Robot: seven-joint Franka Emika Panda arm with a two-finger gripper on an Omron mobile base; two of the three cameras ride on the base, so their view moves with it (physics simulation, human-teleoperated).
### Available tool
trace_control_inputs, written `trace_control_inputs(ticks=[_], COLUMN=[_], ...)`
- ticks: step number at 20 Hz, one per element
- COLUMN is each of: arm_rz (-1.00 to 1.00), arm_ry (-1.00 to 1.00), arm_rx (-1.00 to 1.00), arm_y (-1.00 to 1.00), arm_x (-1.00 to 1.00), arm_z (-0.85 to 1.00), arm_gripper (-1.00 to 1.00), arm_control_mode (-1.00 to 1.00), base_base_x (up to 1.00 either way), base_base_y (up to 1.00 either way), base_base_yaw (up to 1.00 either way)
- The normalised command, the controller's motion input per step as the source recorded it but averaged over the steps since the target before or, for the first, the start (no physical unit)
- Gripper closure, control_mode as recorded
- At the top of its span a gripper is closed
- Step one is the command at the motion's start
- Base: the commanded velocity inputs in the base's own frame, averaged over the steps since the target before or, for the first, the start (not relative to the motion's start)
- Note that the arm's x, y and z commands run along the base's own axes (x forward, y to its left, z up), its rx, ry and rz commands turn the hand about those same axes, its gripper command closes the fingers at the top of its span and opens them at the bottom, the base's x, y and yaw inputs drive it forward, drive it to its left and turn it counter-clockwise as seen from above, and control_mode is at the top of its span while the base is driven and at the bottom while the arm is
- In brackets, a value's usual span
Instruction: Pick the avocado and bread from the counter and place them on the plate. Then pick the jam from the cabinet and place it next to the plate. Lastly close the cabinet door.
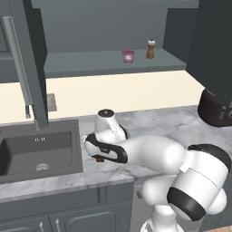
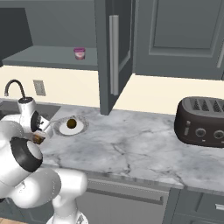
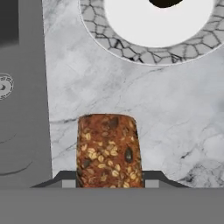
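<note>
You're looking at the marble counter [image 2: 131, 144] — sink [image 1: 36, 152] set into its left end, toaster [image 2: 202, 121] far right. The plate [image 2: 81, 127] sits just right of the sink. The cabinet [image 1: 108, 65] shelf above carries the jam [image 1: 128, 56] and a pepper mill [image 1: 150, 49].

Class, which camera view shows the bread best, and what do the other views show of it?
The hand view: the bread stands large and seeded between the fingers. The left base view shows a brown sliver under the hand; the right base view shows a small brown bit.

Open cabinet door [image 2: 114, 57] overhangs counter [image 2: 131, 144] behind plate [image 2: 81, 127]; marble toward toaster [image 2: 202, 121] free.
</note>
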Motion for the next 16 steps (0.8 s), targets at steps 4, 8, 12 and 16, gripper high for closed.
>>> trace_control_inputs(ticks=[4,8,12,16], arm_rz=[0.00,0.00,0.00,0.00], arm_ry=[0.01,0.00,0.01,0.01], arm_rx=[-0.08,-0.08,-0.05,-0.02], arm_y=[-0.05,-0.16,-0.22,-0.21], arm_x=[0.43,0.63,0.59,0.51], arm_z=[0.19,0.00,0.00,-0.03], arm_gripper=[1.00,1.00,1.00,1.00], arm_control_mode=[-1.00,-1.00,-1.00,-1.00], base_base_x=[0.00,0.00,0.00,0.00], base_base_y=[0.00,0.00,0.00,0.00], base_base_yaw=[0.00,0.00,0.00,0.00])
